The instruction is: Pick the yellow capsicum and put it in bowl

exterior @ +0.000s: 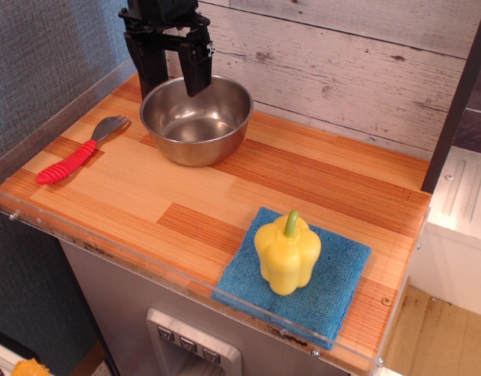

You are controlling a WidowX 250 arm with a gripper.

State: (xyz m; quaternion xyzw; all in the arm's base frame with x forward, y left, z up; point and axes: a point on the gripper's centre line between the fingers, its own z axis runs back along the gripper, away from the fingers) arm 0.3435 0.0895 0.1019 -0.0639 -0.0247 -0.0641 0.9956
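The pincer (175, 70) hides part of the bowl's (197, 119) far rim; its arm is cut off by the top edge.

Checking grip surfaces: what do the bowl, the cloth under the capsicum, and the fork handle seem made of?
Bowl: stainless steel by its mirror-like shine. Blue cloth: probably microfibre or terry, fuzzy weave. Fork handle: red, ribbed, likely rubber or soft plastic.

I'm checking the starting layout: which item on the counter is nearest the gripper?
The bowl. The gripper hangs open right over its far-left rim, while the fork lies further left and the capsicum sits on the blue cloth at the near right.
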